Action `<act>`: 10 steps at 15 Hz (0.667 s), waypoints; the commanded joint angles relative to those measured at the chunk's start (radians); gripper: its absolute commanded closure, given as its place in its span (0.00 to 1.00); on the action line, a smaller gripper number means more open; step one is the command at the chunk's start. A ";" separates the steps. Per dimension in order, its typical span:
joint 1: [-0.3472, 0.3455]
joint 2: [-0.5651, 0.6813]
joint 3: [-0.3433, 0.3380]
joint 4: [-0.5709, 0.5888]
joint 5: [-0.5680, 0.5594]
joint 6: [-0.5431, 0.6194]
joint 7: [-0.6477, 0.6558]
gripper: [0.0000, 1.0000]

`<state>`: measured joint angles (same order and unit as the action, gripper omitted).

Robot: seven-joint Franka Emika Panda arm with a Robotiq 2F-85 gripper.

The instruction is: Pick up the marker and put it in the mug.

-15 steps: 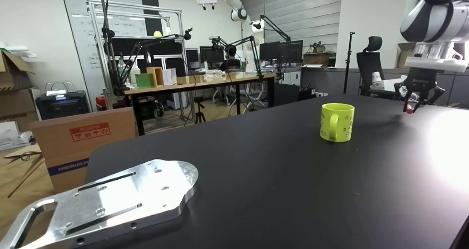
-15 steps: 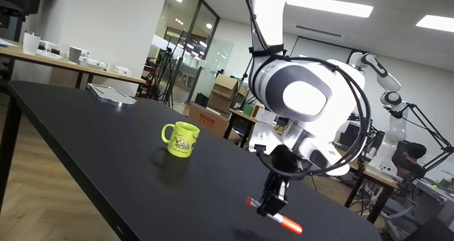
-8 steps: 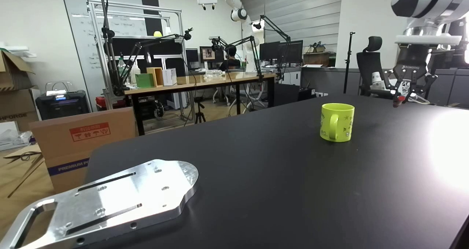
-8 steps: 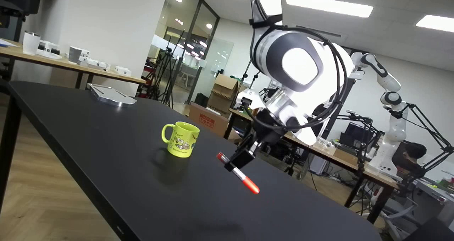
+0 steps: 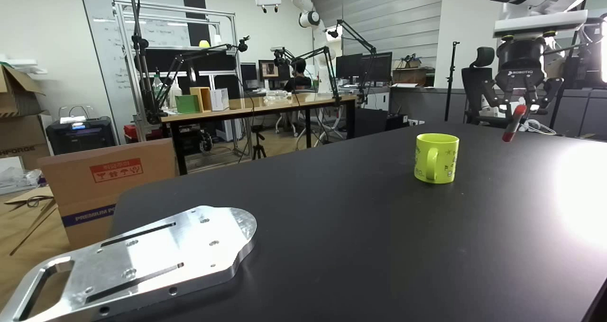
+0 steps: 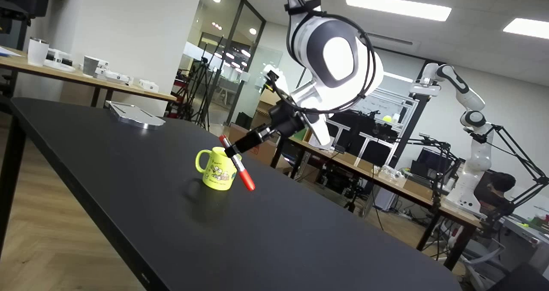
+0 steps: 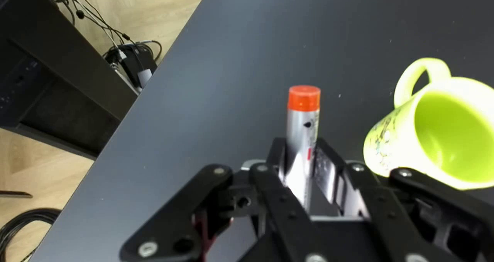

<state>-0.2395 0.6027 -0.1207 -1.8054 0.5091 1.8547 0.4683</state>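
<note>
Wrist view has, at left, the flat black tabletop (image 7: 193, 119). In the middle is the thin round marker (image 7: 303, 142), silver with orange-red end, probably plastic: I expect it light, stiff, slightly slippery, best held at mid-barrel. It lies between the fingers (image 7: 331, 154) of the black metal gripper (image 7: 302, 154), which pinch this barrel; both exterior views show it tilted, off the tabletop. At right is the lime-green cylindrical mug (image 7: 409, 138), likely ceramic, the marker not yet inside.

Holds a red-ended silver marker (image 7: 302, 146) tilted in midair, apart from an upright, printed lime mug (image 5: 436, 158).
</note>
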 commanded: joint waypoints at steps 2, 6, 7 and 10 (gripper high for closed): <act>0.023 -0.033 0.012 0.059 0.050 -0.165 0.028 0.94; 0.041 -0.026 -0.004 0.089 0.044 -0.210 0.000 0.77; 0.040 -0.029 -0.007 0.106 0.043 -0.229 0.000 0.77; 0.039 -0.030 -0.010 0.121 0.042 -0.244 0.000 0.77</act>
<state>-0.2087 0.5703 -0.1196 -1.6885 0.5470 1.6161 0.4715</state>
